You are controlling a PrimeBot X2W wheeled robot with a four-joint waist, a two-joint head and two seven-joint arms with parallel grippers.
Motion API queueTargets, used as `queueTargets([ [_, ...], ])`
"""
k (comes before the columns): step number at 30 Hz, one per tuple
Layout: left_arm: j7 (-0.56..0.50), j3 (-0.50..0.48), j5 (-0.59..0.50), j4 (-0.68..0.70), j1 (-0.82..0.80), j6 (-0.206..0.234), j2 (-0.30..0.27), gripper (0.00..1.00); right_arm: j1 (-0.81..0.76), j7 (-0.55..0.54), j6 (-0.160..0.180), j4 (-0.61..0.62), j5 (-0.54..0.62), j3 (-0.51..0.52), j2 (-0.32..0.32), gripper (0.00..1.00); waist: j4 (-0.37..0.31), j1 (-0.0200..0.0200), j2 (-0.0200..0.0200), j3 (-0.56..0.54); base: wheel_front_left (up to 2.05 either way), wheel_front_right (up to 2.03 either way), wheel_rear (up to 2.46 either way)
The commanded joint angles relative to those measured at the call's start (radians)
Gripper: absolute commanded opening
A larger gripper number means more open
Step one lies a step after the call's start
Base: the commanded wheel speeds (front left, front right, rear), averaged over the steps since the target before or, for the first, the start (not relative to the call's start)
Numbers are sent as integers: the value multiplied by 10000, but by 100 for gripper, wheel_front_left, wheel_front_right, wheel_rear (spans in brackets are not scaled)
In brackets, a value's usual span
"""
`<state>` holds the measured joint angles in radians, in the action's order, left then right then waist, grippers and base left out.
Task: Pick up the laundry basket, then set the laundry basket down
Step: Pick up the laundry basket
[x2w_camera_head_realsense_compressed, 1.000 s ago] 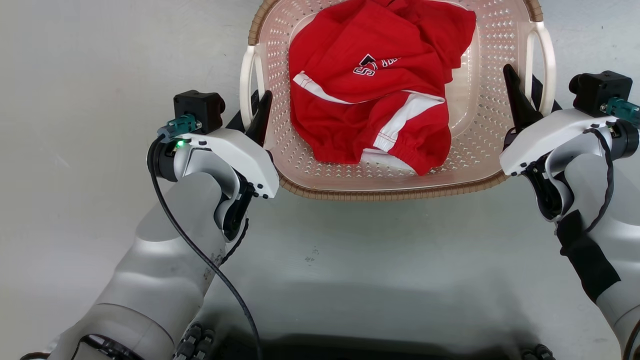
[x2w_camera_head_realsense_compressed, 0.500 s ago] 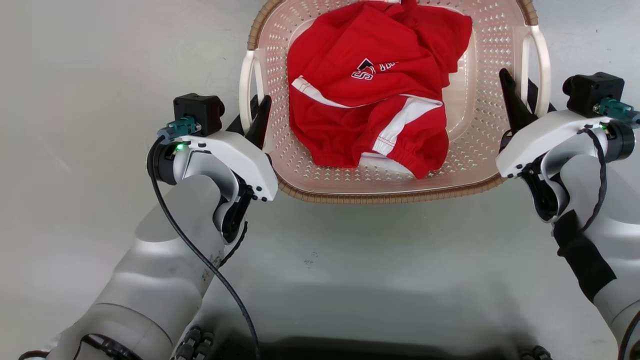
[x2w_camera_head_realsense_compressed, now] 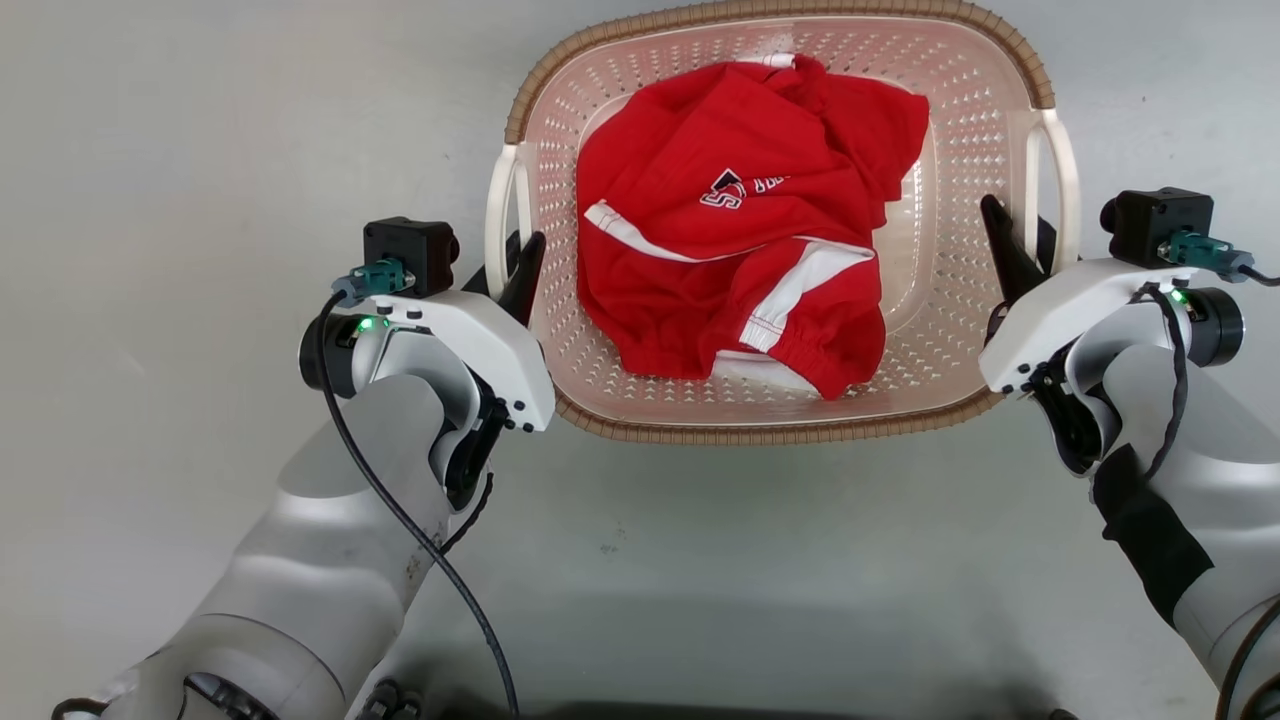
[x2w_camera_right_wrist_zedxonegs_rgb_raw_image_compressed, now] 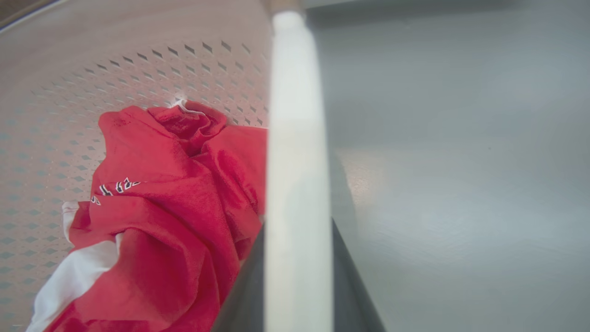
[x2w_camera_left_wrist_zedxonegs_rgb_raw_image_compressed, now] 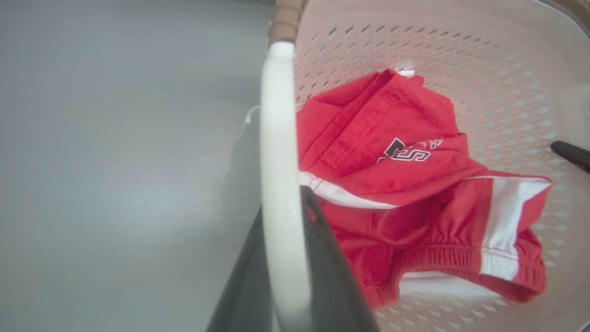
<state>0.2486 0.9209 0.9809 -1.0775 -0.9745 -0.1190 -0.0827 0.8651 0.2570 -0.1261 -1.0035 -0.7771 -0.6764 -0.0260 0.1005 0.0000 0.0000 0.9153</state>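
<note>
Your left claw point(x2w_camera_head_realsense_compressed: 512, 262) clamped on basket point(x2w_camera_head_realsense_compressed: 780, 432) handle point(x2w_camera_head_realsense_compressed: 493, 220); right claw point(x2w_camera_head_realsense_compressed: 1020, 240) clamped on opposite handle point(x2w_camera_head_realsense_compressed: 1067, 180); red garment point(x2w_camera_head_realsense_compressed: 730, 260) between claws

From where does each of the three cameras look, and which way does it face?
Head view: on the robot's head, facing down at the laundry basket and the grey table; left gripper and right gripper show on pale forearms.
Left wrist view: on the left wrist, looking along its fingers, closed on the white left handle.
Right wrist view: on the right wrist, looking along its fingers, closed on the right handle.
Shared: both wrist views see the red garment inside the basket.
</note>
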Motion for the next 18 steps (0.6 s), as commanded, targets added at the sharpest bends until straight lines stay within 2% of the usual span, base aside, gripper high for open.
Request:
queueTargets([
  [1, 39, 55, 200, -60, 172, -117, -604, 0, -293, 10, -46, -309, -157, -335, -242, 0, -53, 0, 0, -199, 0, 0, 0],
  [18, -963, 1183, 1771, -445, 880, -117, -1068, 0, -537, -990, -46, -1425, -1836, -1699, -242, 0, -384, 0, 0, -1644, 0, 0, 0],
])
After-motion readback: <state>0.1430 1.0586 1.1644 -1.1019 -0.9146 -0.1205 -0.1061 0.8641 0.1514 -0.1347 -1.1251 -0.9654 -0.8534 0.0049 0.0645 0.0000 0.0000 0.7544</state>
